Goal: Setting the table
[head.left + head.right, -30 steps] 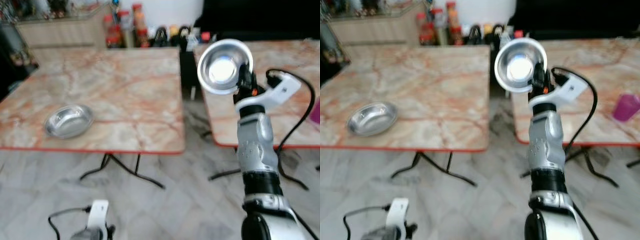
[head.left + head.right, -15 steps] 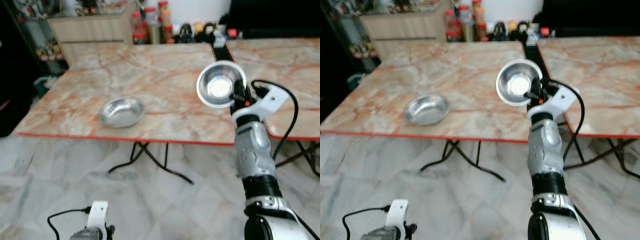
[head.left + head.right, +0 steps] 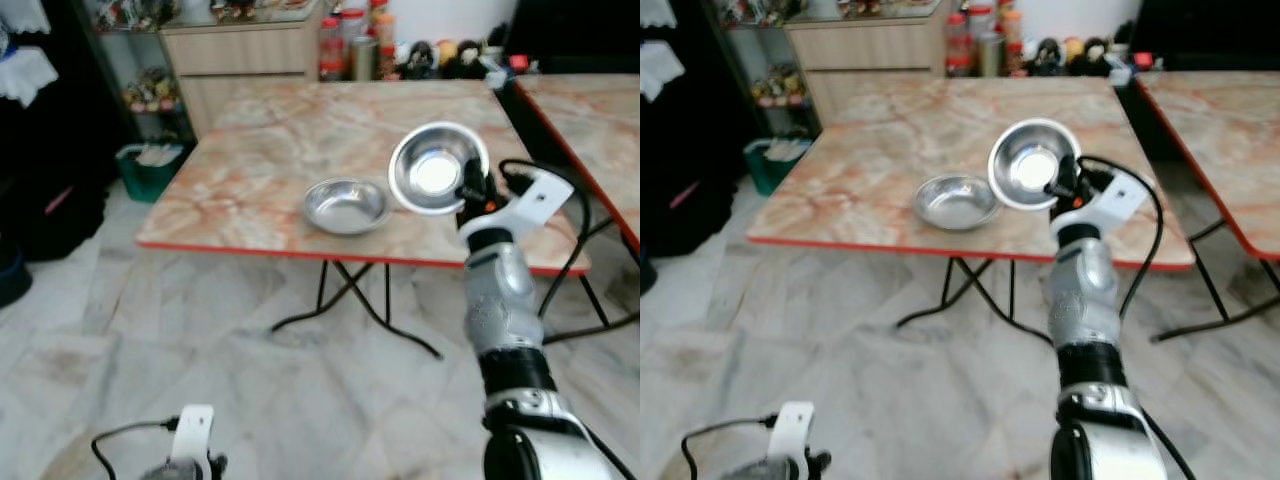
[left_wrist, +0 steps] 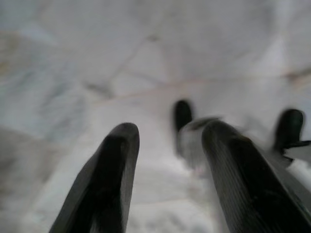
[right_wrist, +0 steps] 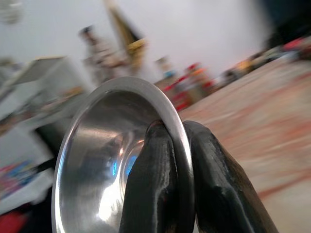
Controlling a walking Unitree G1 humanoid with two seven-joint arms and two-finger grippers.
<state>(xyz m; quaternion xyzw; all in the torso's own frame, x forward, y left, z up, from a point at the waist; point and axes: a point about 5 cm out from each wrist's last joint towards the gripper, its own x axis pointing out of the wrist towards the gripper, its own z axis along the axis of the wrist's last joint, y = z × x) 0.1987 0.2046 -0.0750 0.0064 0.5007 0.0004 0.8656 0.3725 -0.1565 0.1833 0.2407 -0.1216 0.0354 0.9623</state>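
Steel, shiny and round, the held bowl (image 3: 437, 168) stands on edge in the air above the near right part of the marble table (image 3: 270, 170), its hollow facing the camera. The right gripper (image 5: 177, 160) has its two black fingers (image 5: 150, 189) pinched together on the bowl's rim, one inside and one outside. A second steel bowl (image 3: 346, 205) rests upright on the table just beside it, to the left. Two bowls in all. Bottles and jars (image 3: 350, 45) crowd together beyond the table's far edge, beside a wooden cabinet (image 3: 245, 60). Another marble table (image 3: 600, 110) stands to the right. The left gripper (image 4: 167, 145) hangs low over the pale floor (image 3: 150, 340), fingers apart, holding nothing.
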